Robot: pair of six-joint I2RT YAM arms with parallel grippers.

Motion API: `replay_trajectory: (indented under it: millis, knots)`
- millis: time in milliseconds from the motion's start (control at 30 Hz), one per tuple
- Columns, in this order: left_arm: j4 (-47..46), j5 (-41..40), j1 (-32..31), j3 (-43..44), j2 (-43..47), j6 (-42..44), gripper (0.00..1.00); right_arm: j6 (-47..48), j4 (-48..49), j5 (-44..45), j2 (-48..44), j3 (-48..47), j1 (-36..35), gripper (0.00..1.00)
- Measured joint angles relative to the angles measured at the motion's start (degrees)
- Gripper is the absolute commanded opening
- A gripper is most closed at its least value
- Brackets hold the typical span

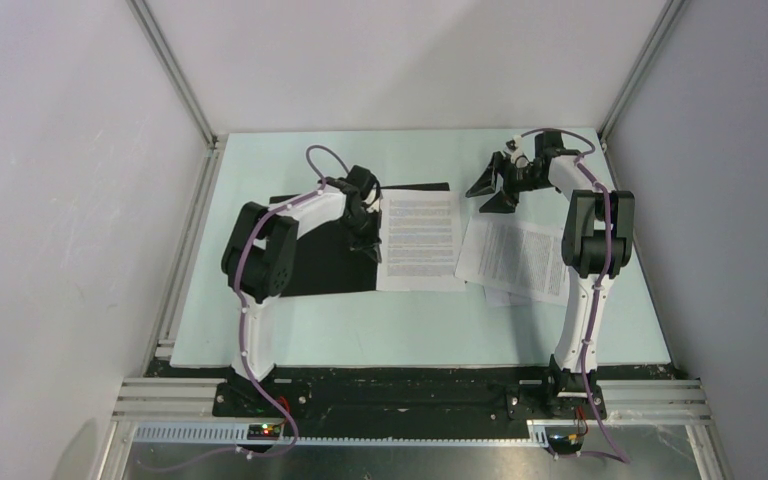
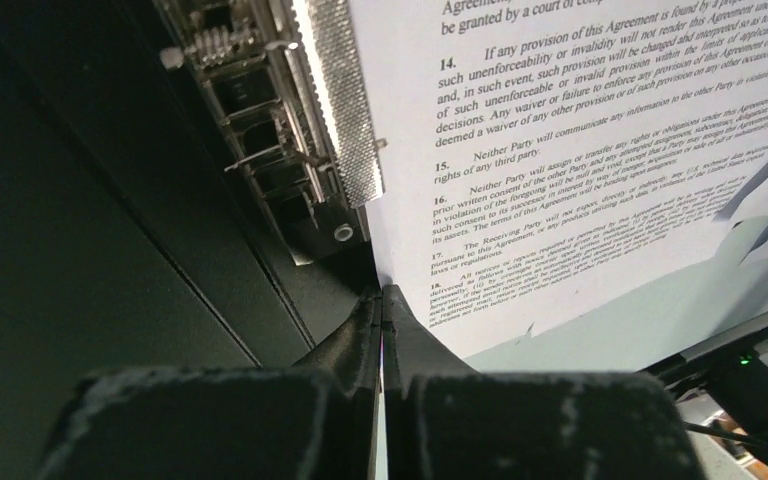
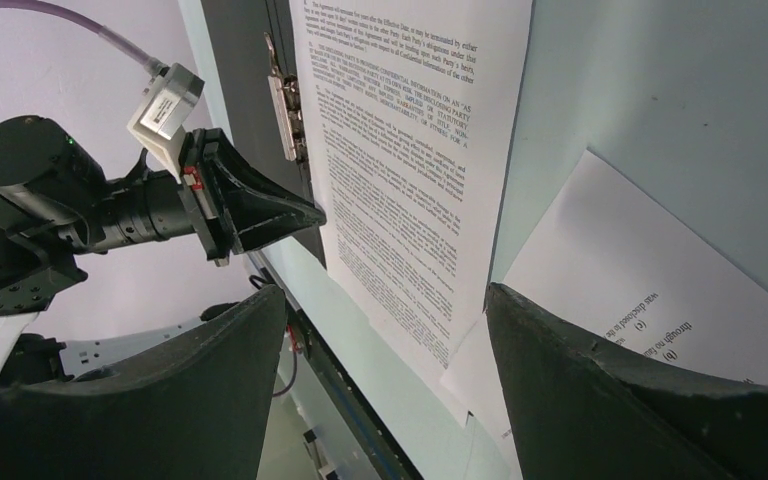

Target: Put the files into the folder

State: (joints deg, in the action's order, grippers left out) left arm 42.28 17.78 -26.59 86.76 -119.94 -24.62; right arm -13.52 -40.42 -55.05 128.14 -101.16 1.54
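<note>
Paper is thin and floppy: the files [image 1: 512,256] by the surface's right edge will buckle, so pinch a corner. One sheet [image 1: 420,240] lies in the open folder [image 1: 335,265]. Your left gripper [image 1: 368,243] has its jaws closed on that sheet's left edge. The right gripper [image 1: 491,195] has open, empty jaws.

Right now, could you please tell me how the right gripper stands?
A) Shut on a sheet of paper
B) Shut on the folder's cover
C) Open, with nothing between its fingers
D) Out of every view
C: the right gripper has its fingers spread wide apart and grips nothing, hanging clear of the printed sheets.
</note>
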Motion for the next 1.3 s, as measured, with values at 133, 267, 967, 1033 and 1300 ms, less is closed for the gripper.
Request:
replay_trajectory:
  millis: [133, 267, 967, 1033, 1300]
  knots:
    - [0.1, -1.3, 0.0, -0.9, 0.5, -2.2, 0.0, 0.0, 0.0, -0.1, 0.0, 0.0, 0.0, 0.78]
    - [0.2, -2.7, 0.0, -1.4, 1.0, -3.9, 0.0, 0.0, 0.0, -0.1, 0.1, 0.0, -0.2, 0.78]
    - [-12.2, -2.3, 1.7, -13.0, 7.4, -14.4, 0.0, 0.4, -0.7, 2.1, 2.4, -0.7, -2.4, 0.79]
    - [-14.0, -2.3, 1.8, -14.6, 8.3, -15.5, 0.0, 0.7, -1.4, 4.1, 3.7, -1.9, -3.4, 0.8]
    - [-18.1, -2.1, 2.0, -17.2, 9.4, -17.4, 0.0, 1.0, -2.7, 14.7, 7.6, -9.5, -7.6, 0.83]
